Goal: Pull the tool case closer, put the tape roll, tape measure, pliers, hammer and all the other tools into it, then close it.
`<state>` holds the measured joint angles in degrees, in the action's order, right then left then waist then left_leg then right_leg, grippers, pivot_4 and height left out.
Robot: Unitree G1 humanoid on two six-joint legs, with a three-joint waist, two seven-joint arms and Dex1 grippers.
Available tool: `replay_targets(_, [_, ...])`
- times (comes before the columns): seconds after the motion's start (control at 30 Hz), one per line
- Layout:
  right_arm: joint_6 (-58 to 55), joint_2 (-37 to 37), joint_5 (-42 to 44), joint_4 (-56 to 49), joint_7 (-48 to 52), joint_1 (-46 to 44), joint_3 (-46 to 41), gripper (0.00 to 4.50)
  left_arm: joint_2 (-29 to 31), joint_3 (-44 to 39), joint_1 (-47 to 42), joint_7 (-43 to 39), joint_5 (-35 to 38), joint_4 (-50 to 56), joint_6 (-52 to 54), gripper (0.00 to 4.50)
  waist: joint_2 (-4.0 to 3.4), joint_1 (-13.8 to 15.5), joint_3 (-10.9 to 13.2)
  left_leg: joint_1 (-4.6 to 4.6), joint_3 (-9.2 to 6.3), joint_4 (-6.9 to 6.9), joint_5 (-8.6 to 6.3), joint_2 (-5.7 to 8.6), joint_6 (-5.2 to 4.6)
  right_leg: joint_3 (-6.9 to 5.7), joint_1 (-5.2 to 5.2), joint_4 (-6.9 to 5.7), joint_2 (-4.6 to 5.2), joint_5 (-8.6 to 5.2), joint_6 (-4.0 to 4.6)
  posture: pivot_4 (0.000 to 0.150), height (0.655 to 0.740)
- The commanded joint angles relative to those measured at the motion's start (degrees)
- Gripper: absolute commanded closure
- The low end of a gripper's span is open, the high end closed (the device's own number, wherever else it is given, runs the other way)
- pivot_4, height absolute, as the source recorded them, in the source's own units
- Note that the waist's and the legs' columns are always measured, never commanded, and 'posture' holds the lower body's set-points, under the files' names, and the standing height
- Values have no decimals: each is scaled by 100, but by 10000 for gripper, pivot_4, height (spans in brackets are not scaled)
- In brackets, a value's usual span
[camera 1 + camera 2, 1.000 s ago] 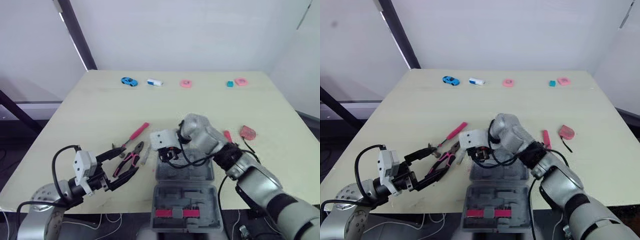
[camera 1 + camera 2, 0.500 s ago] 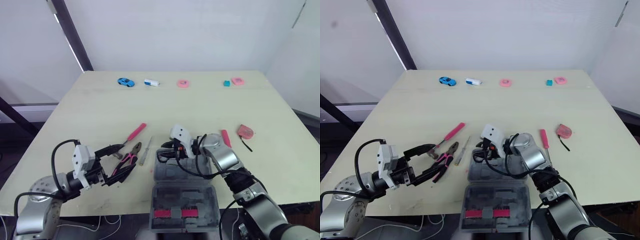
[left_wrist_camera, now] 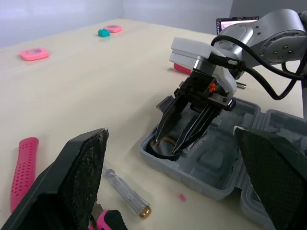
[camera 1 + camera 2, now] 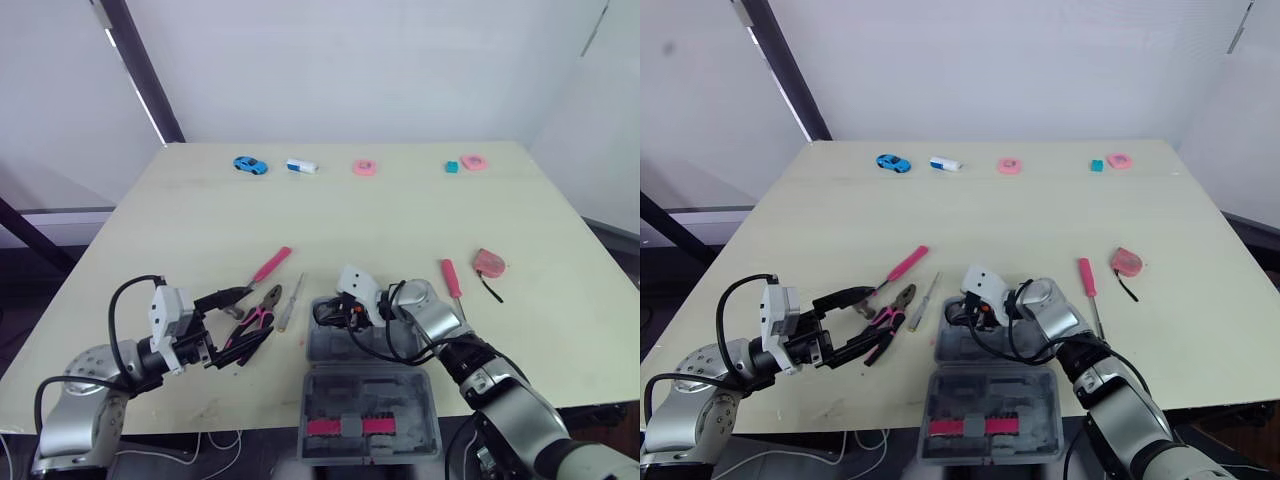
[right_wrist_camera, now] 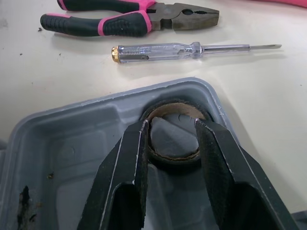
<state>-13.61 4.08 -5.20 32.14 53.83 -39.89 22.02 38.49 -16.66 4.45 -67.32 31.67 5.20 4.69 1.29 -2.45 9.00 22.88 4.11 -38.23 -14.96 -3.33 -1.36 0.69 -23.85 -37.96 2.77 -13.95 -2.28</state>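
- The tool case [image 4: 410,395] lies open at the near edge of the surface [image 4: 400,220], the lid toward the robot and the tray behind it, so I judge the pulling step as done.
- The tape roll [image 5: 175,108] lies flat in a corner compartment of the tray, the corner nearest the tester screwdriver [image 5: 158,49].
- The right tool [image 5: 171,125] stands over the roll. Its fingers are parted about as wide as the roll, one tip at each side of the ring (if they press it or not, I cannot tell). The roll rests on the tray floor.
- The left tool [image 4: 243,322] hovers well above the table near the pliers [image 5: 129,24], fingers spread wide, and it holds nothing.
- On the surface to the left of the case are the pliers, the tester screwdriver and a pink-handled tool [image 4: 272,265]. To the right are a pink screwdriver [image 4: 450,277] and the tape measure [image 4: 492,263].
- The step in hand seems to be placing the tape roll, the first tool packed.
- Next, I think the right tool must rise straight up without dragging the roll out. The left tool then needs to come down and close on the pliers' handles.
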Motion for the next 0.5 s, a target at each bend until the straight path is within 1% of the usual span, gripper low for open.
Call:
replay_targets(0.03, [-104, -23, 333, -764, 7, 89, -213, 28909, 36, -61, -16, -40, 27, 9, -104, 0, -2, 6, 1, 1, -1, 0, 0, 0, 0, 0, -1, 0, 0, 0, 0, 1500, 7400])
replay_targets(0.17, [-414, 158, 851, -1937, -103, 379, -709, 28909, -65, -167, 8, 116, 169, 84, -14, 0, -1, 12, 2, 8, -7, 2, 0, 0, 0, 3, -7, 3, 3, 8, -14, 1500, 7400])
replay_targets(0.23, [-563, 398, 1091, -2493, -216, 657, -1067, 28909, -114, -323, 37, 262, 298, 106, 93, 0, 0, 23, 1, 8, -9, 2, 0, -1, 0, 3, -7, 4, 4, 8, -14, 1500, 7400])
replay_targets(0.3, [-326, 606, 1391, -2877, -296, 997, -1495, 28909, -138, -516, 86, 402, 418, 65, 193, 0, 2, 59, 0, 8, -13, 3, -1, 1, 0, -2, -4, 7, 8, 8, -14, 1500, 7400])
replay_targets(0.4, [185, 839, 1612, -3189, -637, 1404, -2096, 28909, -139, -766, 207, 491, 457, -98, 217, 0, 2, 72, 0, 8, -8, 3, -1, 3, -1, -1, -1, 11, 11, 7, -14, 1500, 7400])
replay_targets(0.47, [60, 1120, 1823, -3544, -769, 1846, -2612, 28909, -156, -960, 341, 546, 422, -289, 167, 0, 2, 28, 2, 7, -5, 3, -1, 4, -1, 1, -2, 11, 10, 3, -8, 1500, 7400])
replay_targets(0.5, [65, 1316, 1936, -3709, -828, 2222, -2990, 28909, -170, -1074, 443, 598, 390, -401, 123, 0, 2, 25, 2, 5, -4, 4, -1, 2, -1, 7, -5, 9, 5, -3, 3, 1500, 7400])
